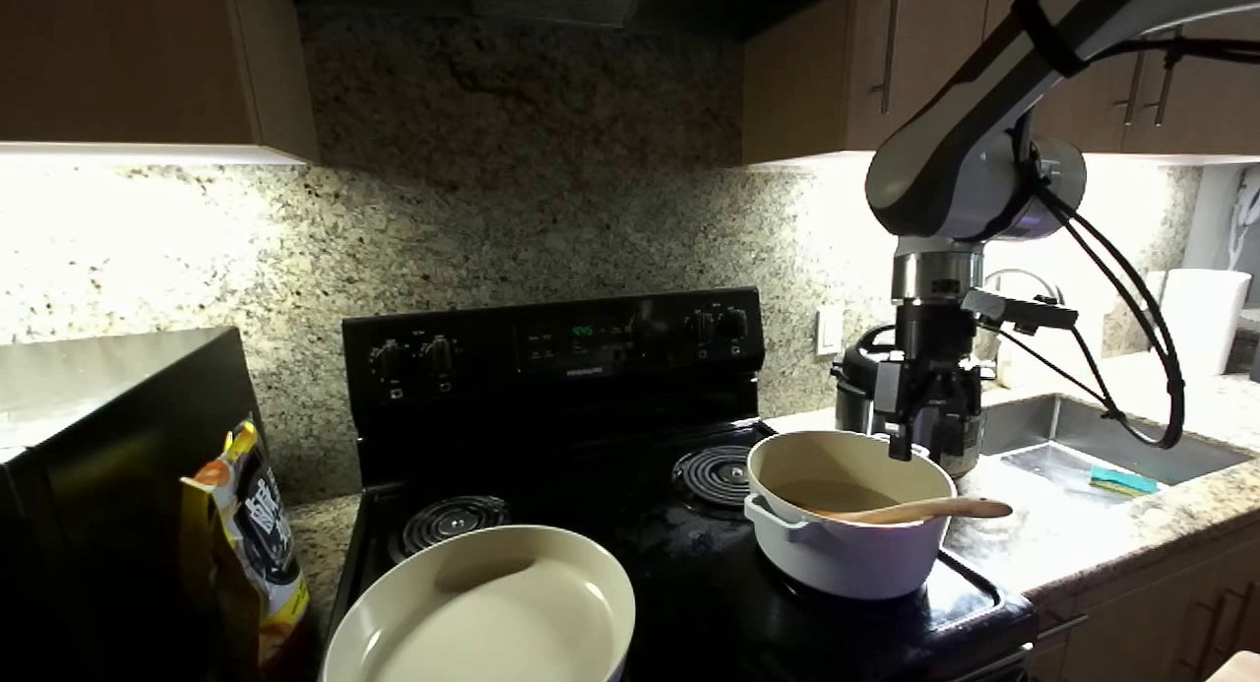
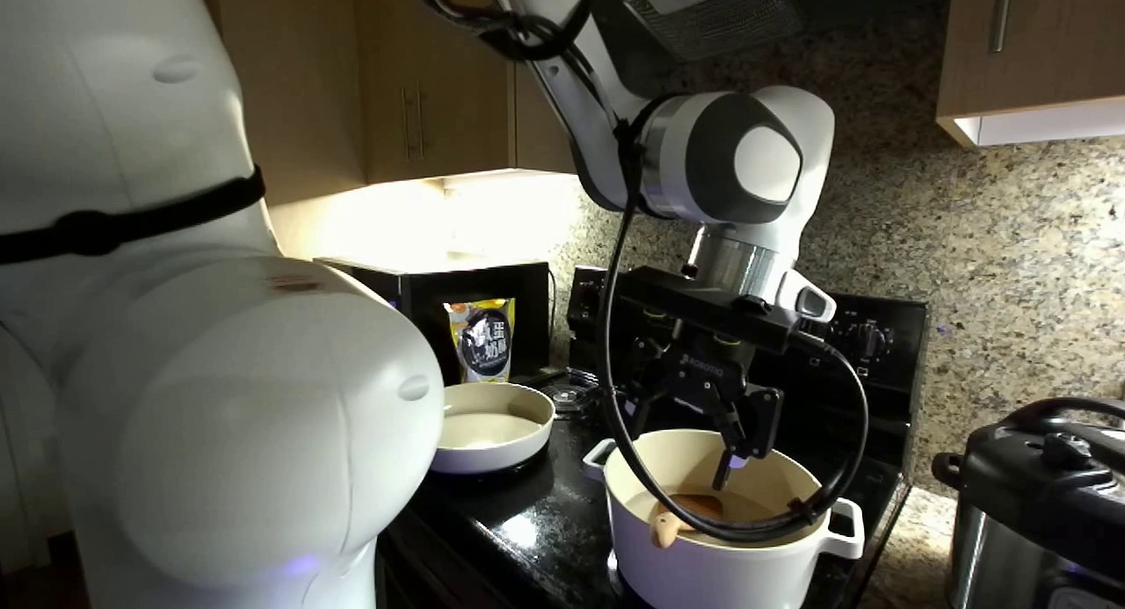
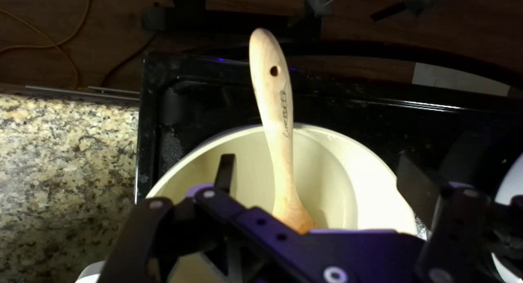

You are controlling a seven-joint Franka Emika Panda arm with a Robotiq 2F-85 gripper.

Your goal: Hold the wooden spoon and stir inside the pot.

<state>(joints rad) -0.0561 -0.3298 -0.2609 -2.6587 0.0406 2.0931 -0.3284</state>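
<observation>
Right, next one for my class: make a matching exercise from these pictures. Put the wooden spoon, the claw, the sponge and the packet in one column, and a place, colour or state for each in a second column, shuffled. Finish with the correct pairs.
Column one
1. Wooden spoon
2. Claw
3. Sponge
4. Packet

Column two
a. open, holding nothing
b. printed with white characters
c. partly in the pot, sticking out over its rim
d. mainly teal in colour

Right pairs
1-c, 2-a, 3-d, 4-b
</observation>
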